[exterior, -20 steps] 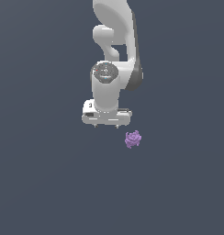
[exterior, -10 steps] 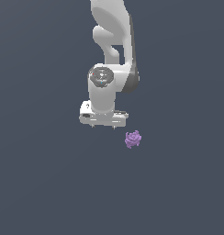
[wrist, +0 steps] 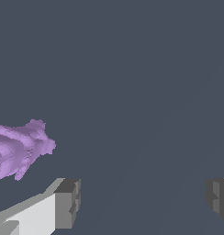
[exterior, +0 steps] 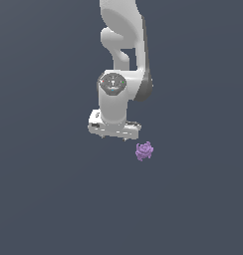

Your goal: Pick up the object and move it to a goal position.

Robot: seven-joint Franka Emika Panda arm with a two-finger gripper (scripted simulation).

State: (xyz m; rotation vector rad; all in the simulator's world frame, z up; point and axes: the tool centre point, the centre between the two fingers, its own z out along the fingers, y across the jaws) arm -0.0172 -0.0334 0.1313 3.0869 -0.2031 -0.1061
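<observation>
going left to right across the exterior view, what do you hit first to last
end effector → small light-purple knobbly object, lying just off the end effector toward the exterior view's right and slightly lower, not between its fingers.

Arm (exterior: 122, 60): white casing, smooth, looked like moulded plastic with a soft sheen; darker grey smooth panel along one side.
Gripper (exterior: 114, 136): white, smooth body; jaws ended in matt dark-grey pads (wrist: 68, 202).
Object (exterior: 144, 150): light purple, matt, lumpy and ridged surface, material unclear.
Bench (exterior: 54, 199): uniform slate grey, matt, without texture.
</observation>
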